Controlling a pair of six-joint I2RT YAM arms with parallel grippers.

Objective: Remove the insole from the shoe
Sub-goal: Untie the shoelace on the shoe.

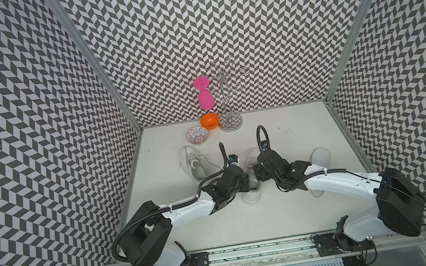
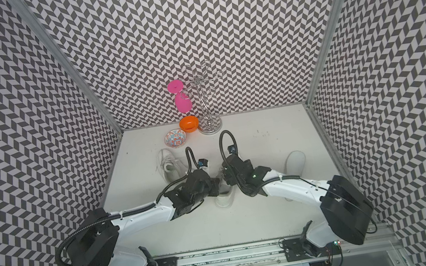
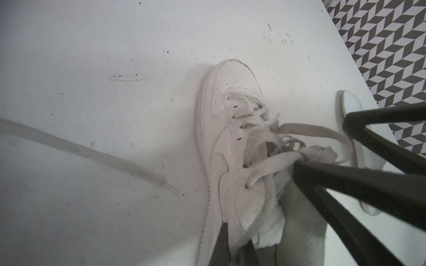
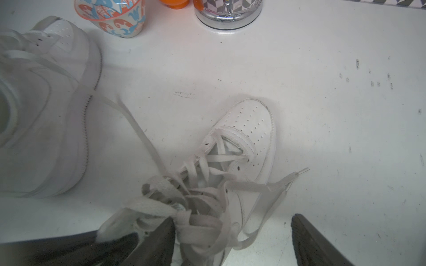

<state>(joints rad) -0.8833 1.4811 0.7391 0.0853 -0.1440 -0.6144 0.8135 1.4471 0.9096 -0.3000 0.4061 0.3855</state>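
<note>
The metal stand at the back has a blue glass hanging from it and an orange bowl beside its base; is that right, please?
Not quite: the glass hanging from the metal stand is pink, not blue, as both top views show. The orange bowl is beside its base.

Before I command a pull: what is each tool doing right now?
Left tool: closed, pinching the side wall of the white sneaker.
Right tool: open, holding nothing, straddling the laces.

The shoe [image 1: 252, 197] lies between another shoe [image 1: 195, 165] and a loose insole [image 1: 320, 159].
</note>
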